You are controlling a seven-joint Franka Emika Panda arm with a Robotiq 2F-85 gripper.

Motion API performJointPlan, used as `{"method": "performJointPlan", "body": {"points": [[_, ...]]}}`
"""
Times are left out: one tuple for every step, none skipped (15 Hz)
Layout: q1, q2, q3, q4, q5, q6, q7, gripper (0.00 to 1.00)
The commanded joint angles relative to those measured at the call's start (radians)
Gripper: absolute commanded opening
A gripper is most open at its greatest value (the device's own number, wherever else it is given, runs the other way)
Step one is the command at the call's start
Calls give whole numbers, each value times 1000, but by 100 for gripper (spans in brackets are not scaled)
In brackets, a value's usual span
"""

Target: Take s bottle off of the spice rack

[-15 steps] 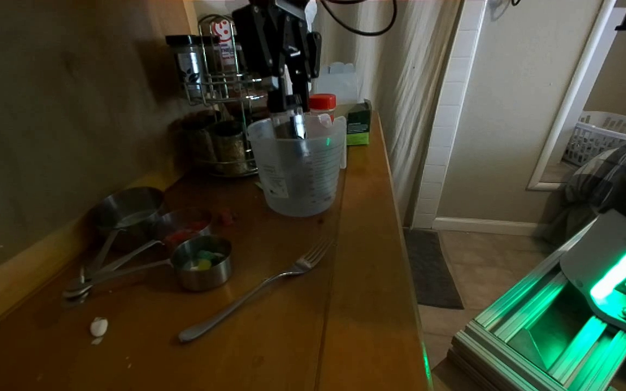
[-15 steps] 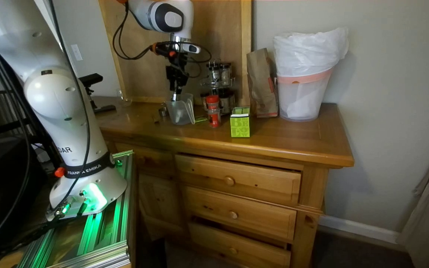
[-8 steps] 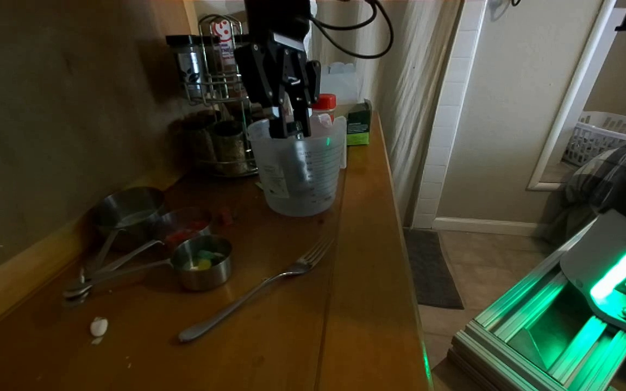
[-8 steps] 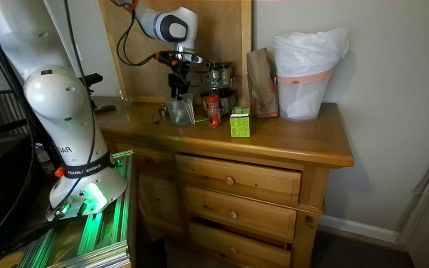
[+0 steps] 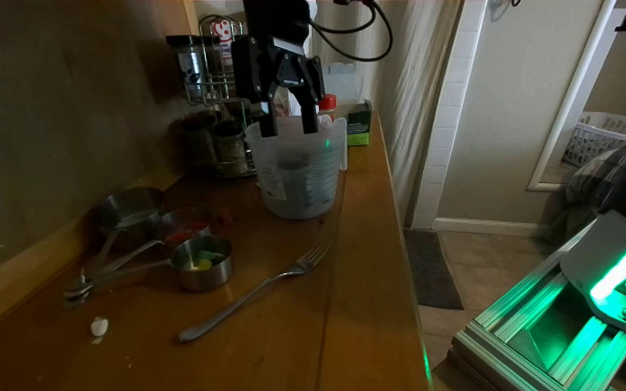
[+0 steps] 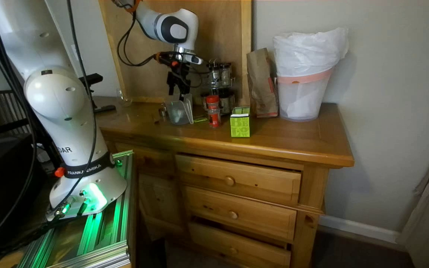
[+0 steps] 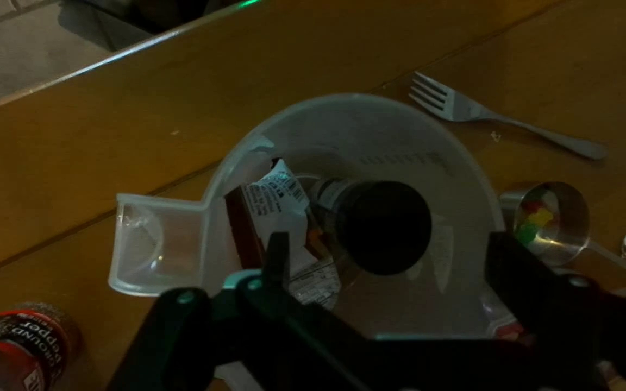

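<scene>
The spice rack (image 5: 226,101), a two-tier wire stand, stands against the wall behind the plastic tub (image 5: 302,179). It holds several jars, among them a dark-lidded jar (image 5: 189,68) on its upper tier. One bottle with a black lid (image 7: 386,228) is inside the tub, beside a crumpled carton; in the wrist view it leans, lid up toward the camera. My gripper (image 5: 289,131) hangs at the tub's mouth with its fingers spread apart. In the wrist view the bottle's lid shows between the fingers, with a gap on both sides.
A red-capped pepper shaker (image 6: 213,111) and a green box (image 6: 240,123) stand near the tub. A fork (image 5: 258,296) and metal measuring cups (image 5: 202,266) lie on the wooden top. A paper bag (image 6: 262,83) and a lined bin (image 6: 304,78) are farther along.
My gripper came down to the tub with the glass bottle in it, then its fingers spread and let go. The bottle now rests inside the tub, which shifted very slightly.
</scene>
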Motion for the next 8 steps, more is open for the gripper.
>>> {"method": "performJointPlan", "body": {"points": [[2,-37,1,5,-21,-30,3,100],[2,-41,2,6,-24,-32,8,100],[1,-49,0,6,-14,-38,10,100],[1,-65,-3,5,10,-50,-7,100],[0,-81,-7,4,29,-54,-20,100],[1,-41,-1,4,0,-22,-1,100],[1,-52,-2,4,2,-28,-1,100],[1,-61,-2,4,2,-33,-1,100]]}}
